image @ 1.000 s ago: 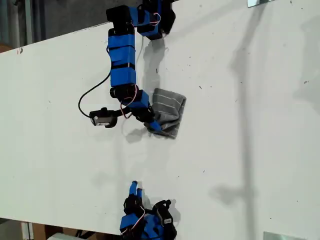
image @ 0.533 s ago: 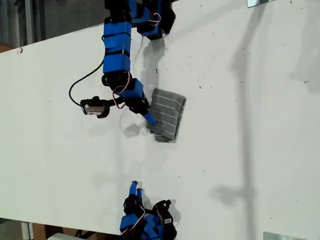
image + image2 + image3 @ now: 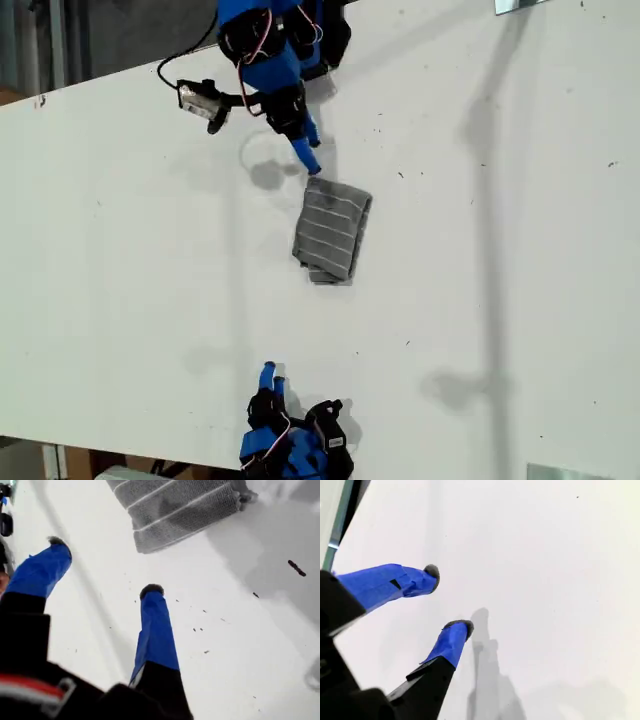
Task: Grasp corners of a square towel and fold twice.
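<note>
my first gripper [image 3: 102,565]: jaws apart, nothing between them — fingertips [image 3: 150,591] just short of the towel's edge, not touching
my second gripper [image 3: 449,599]: fingers spread too, only bare white table [image 3: 545,580] under it
towel [image 3: 332,230]: grey, thin pale stripes, folded into a small upright rectangle — mid-table in the exterior view, well apart from my second gripper near that view's bottom edge

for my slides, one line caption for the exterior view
Folded grey towel lies on the white table, both claws off it.
</note>
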Controlling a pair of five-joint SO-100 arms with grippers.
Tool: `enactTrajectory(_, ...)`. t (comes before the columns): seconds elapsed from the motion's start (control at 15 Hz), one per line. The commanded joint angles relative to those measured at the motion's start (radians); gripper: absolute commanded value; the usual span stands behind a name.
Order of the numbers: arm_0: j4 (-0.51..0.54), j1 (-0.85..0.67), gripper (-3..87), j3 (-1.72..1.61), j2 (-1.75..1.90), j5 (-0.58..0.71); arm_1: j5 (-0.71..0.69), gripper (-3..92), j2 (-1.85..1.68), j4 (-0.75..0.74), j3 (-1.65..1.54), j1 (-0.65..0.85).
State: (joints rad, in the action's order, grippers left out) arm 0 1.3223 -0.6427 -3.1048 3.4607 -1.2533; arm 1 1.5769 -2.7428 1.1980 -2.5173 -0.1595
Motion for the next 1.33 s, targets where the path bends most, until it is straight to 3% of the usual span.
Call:
enactTrajectory(0.0, -0.006, 0.02, 17.2, -0.003, 0.008, -0.002, 0.066, 31.8, -0.193, -0.046, -0.149, -0.067)
enactTrajectory(0.13, -0.005, 0.091, 17.2, -0.005, 0.008, -0.046, 0.074, 33.3, -0.265, -0.08, -0.219, -0.098)
enactTrajectory(0.27, -0.002, 0.262, 17.2, -0.005, 0.008, -0.14, 0.101, 33.6, -0.385, -0.081, -0.319, -0.138)
enactTrajectory(0.4, -0.008, 0.426, 17.3, -0.009, 0.008, -0.249, 0.167, 36.8, -0.549, 0.077, -0.39, -0.164)
enactTrajectory(0.6, -0.008, 0.554, 17.1, -0.009, 0.008, -0.318, 0.249, 37.0, -0.538, 0.169, -0.394, -0.23)
enactTrajectory(0.73, -0.011, 0.641, 16.2, -0.012, 0.008, -0.25, 0.222, 35.0, -0.531, 0.172, -0.391, -0.322)
enactTrajectory(1.0, -0.012, 0.65, 14.0, -0.012, 0.008, 0.164, -0.101, 28.9, -0.54, 0.236, -0.382, -0.232)
enactTrajectory(1.27, -0.012, 0.647, 13.8, -0.012, 0.008, 0.187, -0.097, 24.5, -0.54, 0.238, -0.38, -0.183)
